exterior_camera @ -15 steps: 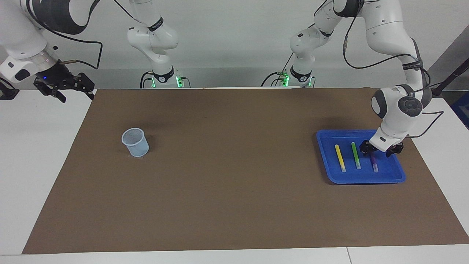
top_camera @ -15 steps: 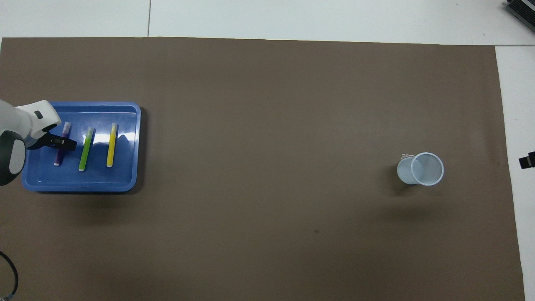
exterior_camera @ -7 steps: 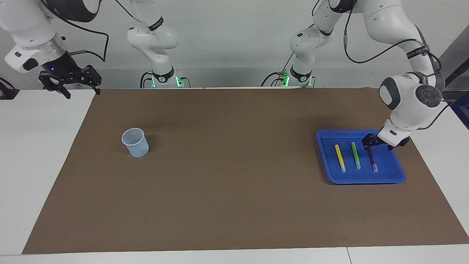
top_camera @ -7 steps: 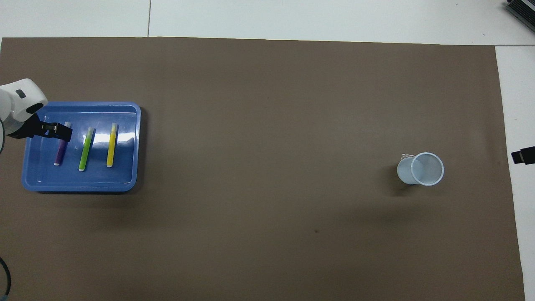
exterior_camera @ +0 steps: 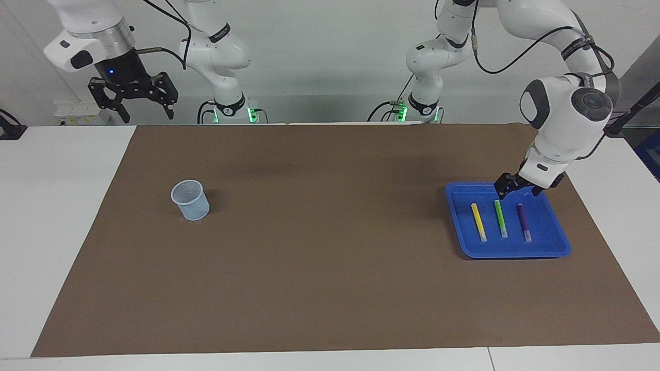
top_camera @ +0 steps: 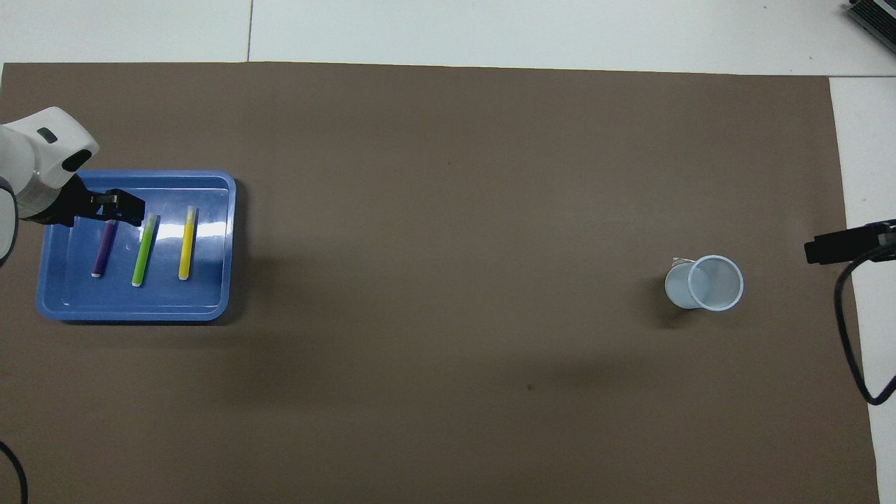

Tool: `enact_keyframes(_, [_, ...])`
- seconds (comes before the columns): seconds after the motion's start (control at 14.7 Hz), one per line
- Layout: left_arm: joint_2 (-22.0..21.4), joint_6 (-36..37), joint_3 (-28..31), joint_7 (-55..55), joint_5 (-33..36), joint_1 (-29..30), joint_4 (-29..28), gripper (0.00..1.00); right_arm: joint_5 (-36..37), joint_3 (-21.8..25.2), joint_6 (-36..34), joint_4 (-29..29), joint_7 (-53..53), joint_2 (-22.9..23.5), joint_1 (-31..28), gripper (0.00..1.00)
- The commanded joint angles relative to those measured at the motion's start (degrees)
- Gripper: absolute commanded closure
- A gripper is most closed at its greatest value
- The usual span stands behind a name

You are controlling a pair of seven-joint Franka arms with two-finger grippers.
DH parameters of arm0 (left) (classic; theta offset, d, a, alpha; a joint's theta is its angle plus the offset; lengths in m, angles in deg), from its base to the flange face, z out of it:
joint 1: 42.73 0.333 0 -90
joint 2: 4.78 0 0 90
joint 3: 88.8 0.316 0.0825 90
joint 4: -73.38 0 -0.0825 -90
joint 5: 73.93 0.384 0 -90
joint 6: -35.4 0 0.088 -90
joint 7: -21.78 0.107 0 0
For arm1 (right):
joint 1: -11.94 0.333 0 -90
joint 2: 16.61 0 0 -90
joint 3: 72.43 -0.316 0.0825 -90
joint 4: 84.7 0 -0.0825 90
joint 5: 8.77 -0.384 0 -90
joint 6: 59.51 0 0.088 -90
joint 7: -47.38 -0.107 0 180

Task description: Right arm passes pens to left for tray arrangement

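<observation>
Three pens lie side by side in the blue tray (exterior_camera: pixel 559 242): yellow pen (exterior_camera: pixel 478 221), green pen (exterior_camera: pixel 500 218), purple pen (exterior_camera: pixel 524 222), each whitish-tipped. The mesh cup (exterior_camera: pixel 190 200) holds nothing visible. Left gripper (exterior_camera: pixel 515 186), empty and apart, hangs over the tray; right gripper (exterior_camera: pixel 133 95) is apart too.

Brown mat (exterior_camera: pixel 330 232) on white table (exterior_camera: pixel 56 216), pale wall (exterior_camera: pixel 319 56)

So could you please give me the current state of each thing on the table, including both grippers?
yellow pen: lying flat in the tray.
green pen: lying flat in the tray.
purple pen: lying flat in the tray.
tray: holds all three pens.
mesh cup: upright, empty.
left gripper: open, empty, over the tray.
right gripper: open, empty, raised.
</observation>
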Motion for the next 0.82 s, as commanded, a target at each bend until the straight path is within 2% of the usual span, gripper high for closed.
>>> enact_keyframes(0.0, [-0.8,5.3,0.4,-3.8,-2.1,-2.9,3.6,0.0,0.2,-1.3,-0.2,0.8,-0.6,3.0,-1.0,0.0])
enact_keyframes(0.2, [-1.9,9.7,0.4,-5.4,-6.6,-3.0,7.0,0.0,-0.1,-2.2,-1.0,-0.3,-0.9,2.2,-0.3,0.0])
enact_keyframes(0.54, [-7.8,16.6,1.6,-4.8,-6.7,-3.9,7.4,0.0,-0.1,-0.8,-1.1,-1.2,-0.9,0.7,2.6,0.0])
enact_keyframes(0.75, [-9.6,19.3,9.6,-4.3,-6.7,-11.4,8.9,0.0,-0.1,-0.5,-1.4,-1.8,-1.0,-0.1,3.3,0.0])
